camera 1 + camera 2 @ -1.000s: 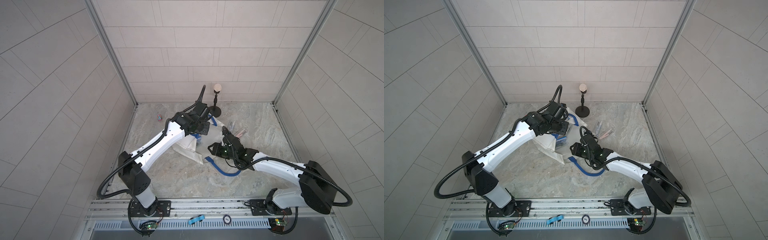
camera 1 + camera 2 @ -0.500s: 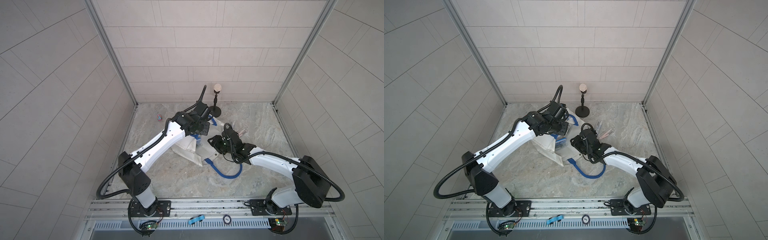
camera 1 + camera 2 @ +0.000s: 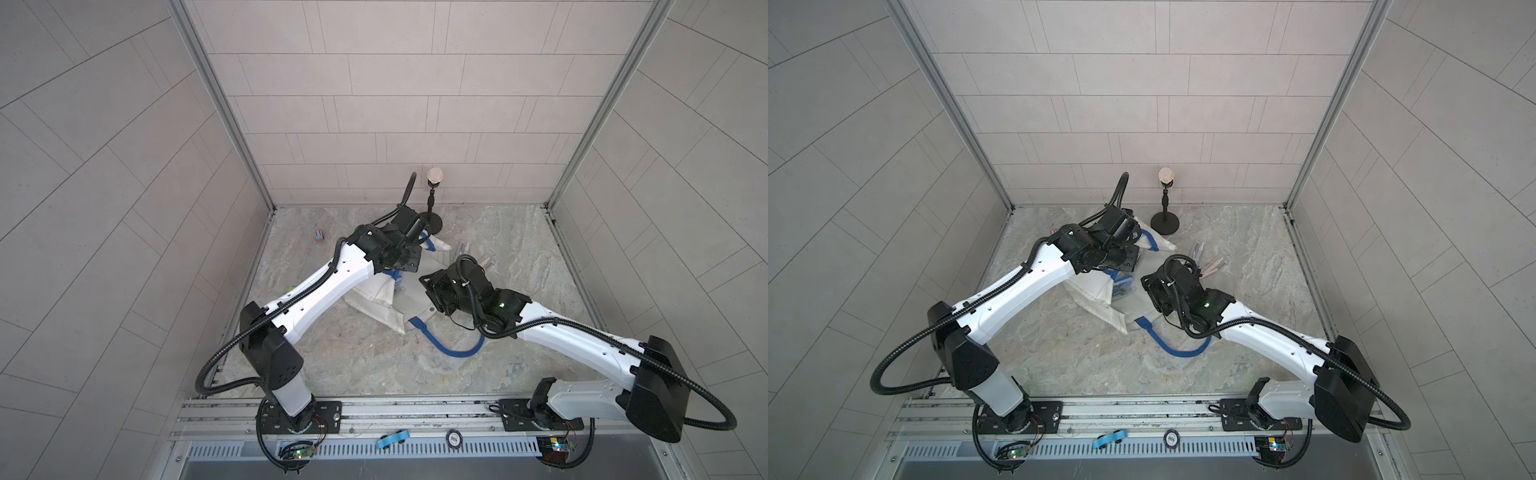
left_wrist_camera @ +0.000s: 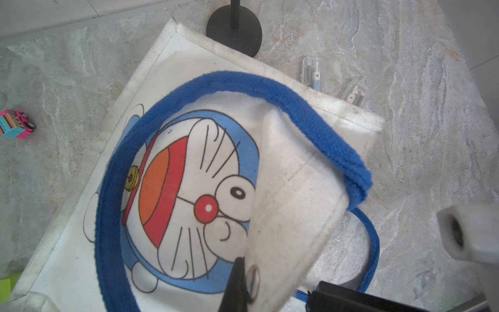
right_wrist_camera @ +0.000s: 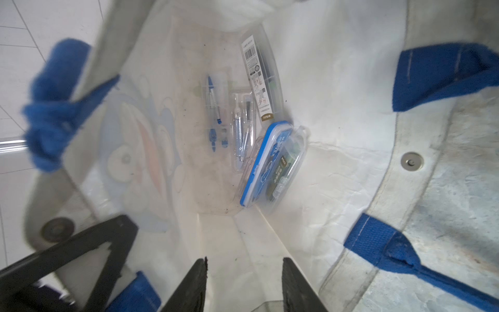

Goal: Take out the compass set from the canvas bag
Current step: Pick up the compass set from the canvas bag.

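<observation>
1. Right wrist view looks straight into the open mouth of the canvas bag (image 5: pixel 337 113). The right gripper (image 5: pixel 244 281) sits at that mouth with its two fingers parted and nothing between them.
2. Deep inside, at the bag's bottom, lies the compass set (image 5: pixel 214 110), a clear pack holding a blue-tipped compass. Just beside it is a second clear pack (image 5: pixel 241 129) with a silvery instrument. Next to that, a blue-lidded case (image 5: pixel 266 164) and a long clear box (image 5: pixel 258 78) with a barcode label lean together. Neither finger touches any of them.
3. The left gripper (image 4: pixel 243 278) is clamped on the bag's rim right by the metal snap (image 4: pixel 253 275). It holds up the side that carries the cartoon cat print (image 4: pixel 194 194).
4. In both top views the bag (image 3: pixel 374 297) (image 3: pixel 1094 291) lies at mid-frame on the marbled tabletop (image 3: pixel 374 365), between the two wrists. One blue handle (image 3: pixel 451 351) loops flat on the table toward the lower part of the frame, just under the right arm.
5. A black stand (image 3: pixel 432 220) rises at upper centre, just beside the bag's far corner. Two clear cases (image 3: pixel 1208 262) lie on the table to the right of the bag. A toy car (image 3: pixel 319 237) sits to the left, well apart.
</observation>
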Robot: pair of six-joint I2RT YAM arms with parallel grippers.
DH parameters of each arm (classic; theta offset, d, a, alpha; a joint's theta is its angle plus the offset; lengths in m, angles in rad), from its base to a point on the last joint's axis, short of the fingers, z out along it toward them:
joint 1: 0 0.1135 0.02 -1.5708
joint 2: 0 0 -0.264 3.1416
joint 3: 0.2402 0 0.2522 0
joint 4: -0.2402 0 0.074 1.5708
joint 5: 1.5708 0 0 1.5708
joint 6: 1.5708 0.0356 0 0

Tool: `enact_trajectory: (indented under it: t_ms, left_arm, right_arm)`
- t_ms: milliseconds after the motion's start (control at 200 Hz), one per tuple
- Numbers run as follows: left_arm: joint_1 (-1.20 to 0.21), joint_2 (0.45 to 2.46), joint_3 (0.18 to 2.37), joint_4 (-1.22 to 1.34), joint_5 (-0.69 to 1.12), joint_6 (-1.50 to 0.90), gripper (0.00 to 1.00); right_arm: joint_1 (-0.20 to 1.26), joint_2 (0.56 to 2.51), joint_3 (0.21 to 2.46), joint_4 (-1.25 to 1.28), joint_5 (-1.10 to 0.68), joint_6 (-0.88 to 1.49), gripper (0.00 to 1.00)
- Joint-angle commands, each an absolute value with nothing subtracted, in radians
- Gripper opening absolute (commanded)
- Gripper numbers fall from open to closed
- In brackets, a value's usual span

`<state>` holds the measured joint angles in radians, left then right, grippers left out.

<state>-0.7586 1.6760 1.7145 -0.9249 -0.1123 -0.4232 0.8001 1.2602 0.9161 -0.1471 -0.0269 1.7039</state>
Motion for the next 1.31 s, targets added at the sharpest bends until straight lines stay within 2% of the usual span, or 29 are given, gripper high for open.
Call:
enact_trajectory:
  t_ms: [0, 120, 260, 415, 665, 1051, 1301]
  left_arm:
    - [-0.769, 1.687, 1.73, -0.934, -0.129, -0.457, 0.0]
    - [-0.771, 1.69, 1.733, -0.928, -0.124, -0.456, 0.0]
    - [-0.774, 1.7, 1.748, -0.926, -0.112, -0.454, 0.0]
    - [-0.784, 1.695, 1.744, -0.923, -0.11, -0.447, 0.0]
    - [-0.784, 1.675, 1.723, -0.923, -0.112, -0.436, 0.0]
    - [-0.784, 1.655, 1.704, -0.913, -0.106, -0.445, 0.0]
    - [-0.789, 1.651, 1.701, -0.914, -0.106, -0.449, 0.0]
  right_arm:
    - [0.807, 1.265, 0.886, -0.169, 0.034, 1.797, 0.45]
    - [0.807, 1.321, 0.807, -0.013, -0.009, 1.816, 0.38]
    - [0.8, 1.424, 0.818, 0.068, -0.055, 1.776, 0.38]
    - [0.795, 1.533, 0.899, 0.08, -0.068, 1.72, 0.41]
    - [0.795, 1.696, 0.953, 0.173, -0.071, 1.755, 0.41]
    - [0.795, 1.833, 0.987, 0.246, -0.085, 1.769, 0.4]
    - [0.793, 1.904, 1.02, 0.284, -0.095, 1.775, 0.45]
